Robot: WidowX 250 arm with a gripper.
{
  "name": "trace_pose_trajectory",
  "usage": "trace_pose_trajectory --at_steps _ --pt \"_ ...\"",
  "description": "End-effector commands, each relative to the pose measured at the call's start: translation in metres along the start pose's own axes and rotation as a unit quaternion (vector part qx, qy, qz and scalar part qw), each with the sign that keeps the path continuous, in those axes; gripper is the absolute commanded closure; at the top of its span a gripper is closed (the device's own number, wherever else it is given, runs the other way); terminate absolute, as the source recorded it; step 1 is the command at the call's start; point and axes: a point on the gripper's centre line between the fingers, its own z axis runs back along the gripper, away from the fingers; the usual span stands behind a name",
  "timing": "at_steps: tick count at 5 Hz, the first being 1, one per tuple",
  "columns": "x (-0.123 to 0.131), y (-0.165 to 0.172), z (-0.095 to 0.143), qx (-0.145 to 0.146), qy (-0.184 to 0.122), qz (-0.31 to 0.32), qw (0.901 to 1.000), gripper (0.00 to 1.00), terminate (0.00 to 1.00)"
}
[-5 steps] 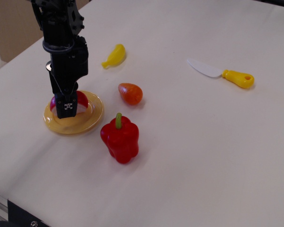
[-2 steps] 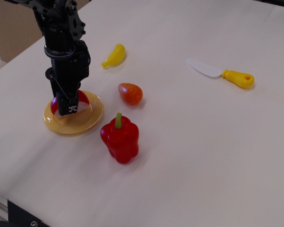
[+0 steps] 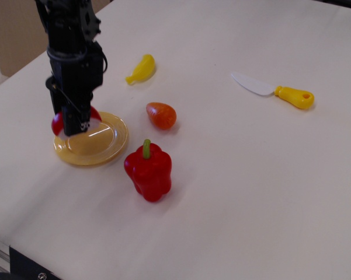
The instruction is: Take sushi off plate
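Hand shifted left and up since earlier frame, clenched on sushi, now over plate left rim.

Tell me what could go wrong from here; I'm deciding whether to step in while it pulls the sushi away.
1. The sushi shows only as red slivers on either side of the gripper, so the hold may be shallow and it could slip back onto the plate.
2. The gripper hangs low over the plate's far-left rim; a sideways move could clip and drag the plate.
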Motion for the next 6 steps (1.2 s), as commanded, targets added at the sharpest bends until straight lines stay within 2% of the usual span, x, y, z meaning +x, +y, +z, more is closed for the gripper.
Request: trace_pose_trajectory --at_steps 1,2,3,5,6 --pt "0.027 0.009 0.066 0.048 -0.025 0.027 0.9982 1.00 0.00" --pt "0.062 -0.011 0.080 0.026 -0.068 -0.013 0.9973 1.00 0.00" --pt "0.101 -0.034 0.081 -0.007 -0.107 -0.049 0.9931 1.00 0.00" --pt "0.162 -0.069 0.057 -0.030 -0.103 -0.095 0.9897 1.00 0.00" --pt "0.176 -0.077 0.047 -0.032 -0.093 -0.105 0.9896 1.00 0.00"
